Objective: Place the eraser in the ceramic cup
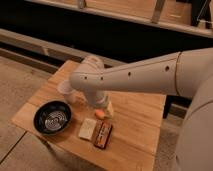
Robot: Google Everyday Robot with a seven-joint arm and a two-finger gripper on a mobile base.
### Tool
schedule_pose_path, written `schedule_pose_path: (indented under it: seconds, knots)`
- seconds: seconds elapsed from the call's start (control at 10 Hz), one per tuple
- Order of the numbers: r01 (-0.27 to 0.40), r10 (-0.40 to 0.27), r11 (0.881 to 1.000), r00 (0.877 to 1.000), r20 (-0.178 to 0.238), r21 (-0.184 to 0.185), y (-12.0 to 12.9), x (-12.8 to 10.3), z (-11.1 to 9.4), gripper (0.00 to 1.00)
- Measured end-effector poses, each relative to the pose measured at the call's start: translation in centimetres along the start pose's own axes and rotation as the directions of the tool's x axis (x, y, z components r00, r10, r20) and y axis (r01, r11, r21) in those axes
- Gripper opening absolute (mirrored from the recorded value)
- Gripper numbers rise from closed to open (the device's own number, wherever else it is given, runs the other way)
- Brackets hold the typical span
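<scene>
Wooden table (135, 120): the gripper (105, 109), jaws apart, hangs just behind the black-rimmed reddish-brown eraser (103, 135), which lies flat beside a pale beige block (87, 129); the small white ceramic cup (65, 90) stands well apart.

Low desk (136, 122) of pale wooden planks, set on a speckled grey floor (15, 85). Behind, a long pale ledge (30, 40) along a dark recess (100, 35), with a wooden shelf (125, 10) above. Lit warmly and dimly.

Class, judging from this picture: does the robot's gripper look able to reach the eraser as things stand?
Probably yes. The gripper, jaws open, hangs just behind the eraser, whose top lies uncovered; only the small orange piece sits between them.
</scene>
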Motion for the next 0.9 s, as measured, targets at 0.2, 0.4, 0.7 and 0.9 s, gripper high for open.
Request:
schedule_pose_path:
  seconds: [0.2,0.4,0.7,0.9]
  knots:
    - [-0.100,0.095,0.993,0.993,-0.073,-0.070,-1.6,0.1,0.9,0.65]
    - [-0.204,0.182,0.968,0.972,-0.148,-0.143,-4.0,-0.1,2.0,0.65]
    - [-0.244,0.211,0.957,0.956,-0.202,-0.154,-7.0,0.2,4.3,0.65]
    - [-0.208,0.182,0.971,0.963,-0.200,-0.116,-7.5,1.6,5.7,0.65]
